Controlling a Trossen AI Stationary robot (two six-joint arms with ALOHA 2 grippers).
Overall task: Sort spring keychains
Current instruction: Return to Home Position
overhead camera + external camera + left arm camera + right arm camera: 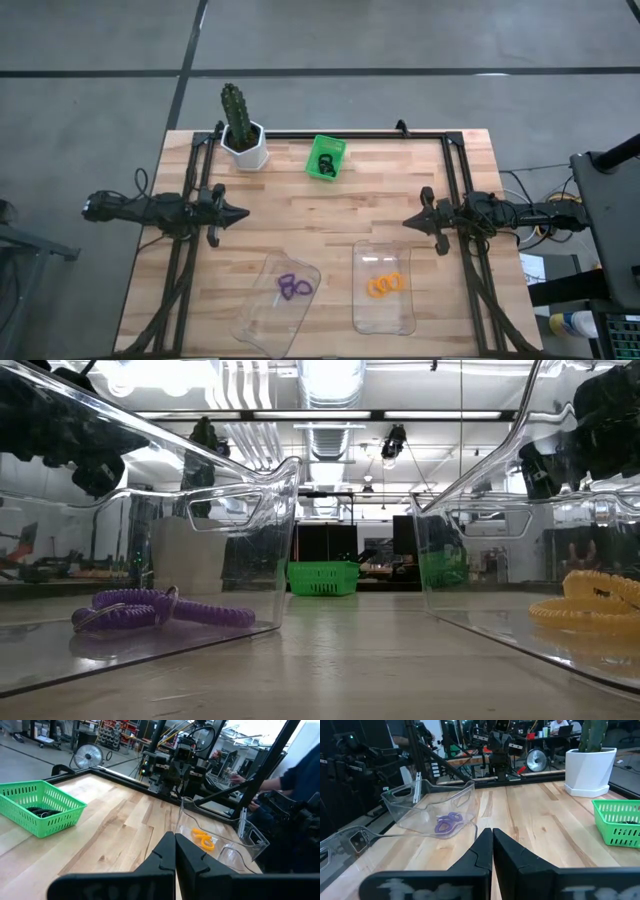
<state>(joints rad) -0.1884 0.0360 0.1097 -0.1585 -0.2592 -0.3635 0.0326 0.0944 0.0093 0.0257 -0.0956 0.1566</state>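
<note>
The main risk now is to the skewed clear tray (pixel 265 322) at the lower middle of the high view. It lies at an angle, with one corner near the lower edge of the desk (pixel 300 210). A knock from an arm or its cables swinging inward could slide the tray or tip it off, spilling what it holds. The risk looks small. The left gripper (pixel 240 213) is at the left middle of that view and the right gripper (pixel 408 222) at the right middle. Both are well apart from the trays, and each has its fingers pressed together on nothing. A lesser worry is tangling, since the coils lie across one another and could snag if the trays are shaken.

The purple spring keychains (pixel 293 287) sit in the skewed tray. In the low view they show as stretchy coiled cords with small metal rings, heaped and overlapping. The orange spring keychains (pixel 385 285) rest in the straight clear tray (pixel 385 318) just to the right, and they are also bunched. The black spring keychains (pixel 325 164) sit in the green basket (pixel 335 146) at the upper middle, beside the potted cactus (pixel 243 135). From above they are only a dark clump, probably a few, and I cannot count them.
</note>
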